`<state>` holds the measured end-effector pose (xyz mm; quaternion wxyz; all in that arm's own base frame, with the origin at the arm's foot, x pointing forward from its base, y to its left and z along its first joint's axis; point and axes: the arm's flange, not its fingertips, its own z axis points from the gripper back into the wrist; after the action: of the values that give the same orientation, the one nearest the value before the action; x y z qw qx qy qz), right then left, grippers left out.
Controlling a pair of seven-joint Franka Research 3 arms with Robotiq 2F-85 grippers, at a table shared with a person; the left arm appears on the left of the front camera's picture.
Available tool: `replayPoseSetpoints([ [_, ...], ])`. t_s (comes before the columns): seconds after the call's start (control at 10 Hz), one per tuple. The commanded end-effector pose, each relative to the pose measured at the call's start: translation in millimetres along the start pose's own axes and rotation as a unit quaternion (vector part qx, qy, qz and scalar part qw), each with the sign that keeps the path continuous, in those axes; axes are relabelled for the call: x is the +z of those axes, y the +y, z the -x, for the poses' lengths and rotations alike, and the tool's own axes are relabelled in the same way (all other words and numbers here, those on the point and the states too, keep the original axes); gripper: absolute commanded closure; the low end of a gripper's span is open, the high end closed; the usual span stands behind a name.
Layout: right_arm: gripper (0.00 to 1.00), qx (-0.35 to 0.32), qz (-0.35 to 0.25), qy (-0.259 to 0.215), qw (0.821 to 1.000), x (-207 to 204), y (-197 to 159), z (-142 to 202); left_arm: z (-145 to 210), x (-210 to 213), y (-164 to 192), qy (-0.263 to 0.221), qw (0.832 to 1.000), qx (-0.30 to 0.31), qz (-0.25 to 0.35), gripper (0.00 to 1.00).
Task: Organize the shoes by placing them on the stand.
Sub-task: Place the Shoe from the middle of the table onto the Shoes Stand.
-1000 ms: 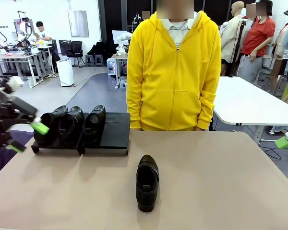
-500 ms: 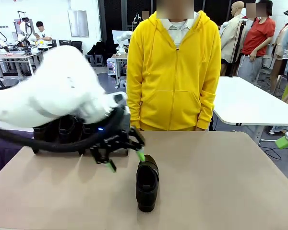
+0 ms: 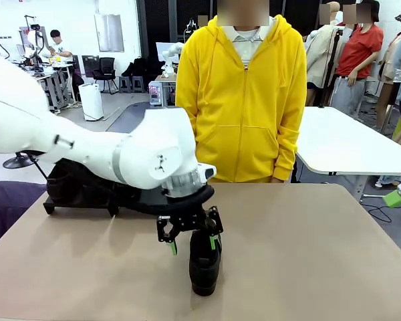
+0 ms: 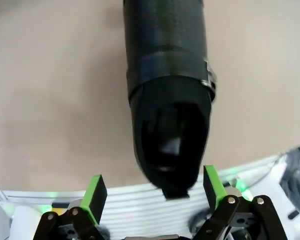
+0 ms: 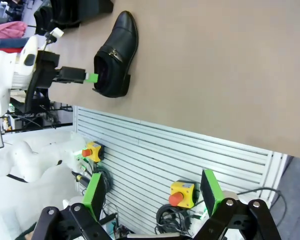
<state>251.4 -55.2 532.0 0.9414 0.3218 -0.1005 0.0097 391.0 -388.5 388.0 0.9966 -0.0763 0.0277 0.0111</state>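
Your left gripper [image 3: 192,242] hangs spread wide over the heel end of the shoe [image 3: 204,262], ready to pinch it. The shoe lies alone mid-table, near the stand [image 3: 147,199]. Your right gripper [image 5: 154,195] waits, spread too.

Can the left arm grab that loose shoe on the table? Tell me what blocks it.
Probably yes. The left gripper hangs open right over the shoe, one green pad on each side of its heel end in the left wrist view. Nothing lies between them.
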Motion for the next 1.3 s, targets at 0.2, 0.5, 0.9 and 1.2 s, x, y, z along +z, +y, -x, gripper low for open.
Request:
replayPoseSetpoints([
  [0.2, 0.0, 0.003, -0.015, 0.0, 1.0, 2, 1, -2, -18, -49, -16, -0.031, 0.997, 0.046, -0.057, 0.0],
  [0.5, 0.0, 0.003, -0.015, 0.0, 1.0, 2, 1, -2, -23, -55, -12, -0.106, 0.991, 0.06, -0.063, 0.0],
  [0.9, 0.0, 0.003, -0.015, 0.0, 1.0, 2, 1, -2, -27, -52, -8, -0.104, 0.99, 0.071, -0.071, 1.0],
  [1.2, 0.0, 0.003, -0.015, 0.0, 1.0, 2, 1, -2, -27, -51, -8, -0.102, 0.99, 0.068, -0.068, 1.0],
])
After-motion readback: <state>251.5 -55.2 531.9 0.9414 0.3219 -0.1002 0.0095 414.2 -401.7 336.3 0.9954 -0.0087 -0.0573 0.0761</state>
